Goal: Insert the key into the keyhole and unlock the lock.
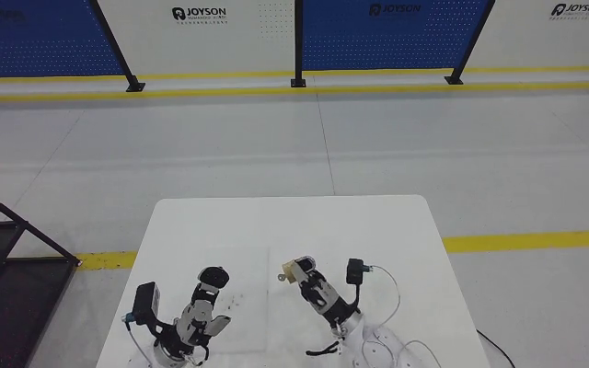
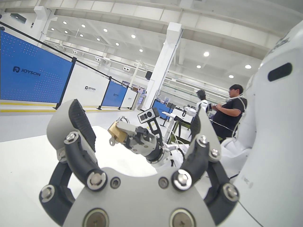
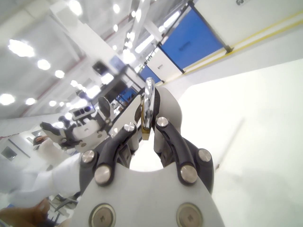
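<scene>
1. Lock (image 2: 117, 132): small brass padlock with a chromed shackle (image 3: 149, 95). It is clamped between the closed fingers of the right pincer (image 3: 151, 102), tilted and held clear of the bench (image 1: 368, 221).
2. Lock pose: the brass body projects past the right pincer's fingertips, base outermost.
3. Key (image 2: 113, 141): small and silvery, sticking out of the lock's base, on the end away from the right pincer.

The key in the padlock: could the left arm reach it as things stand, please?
Probably yes. The left gripper is open and empty, and the key sticks out of the padlock toward it, clear of the right gripper holding the padlock, with nothing between them.
</scene>
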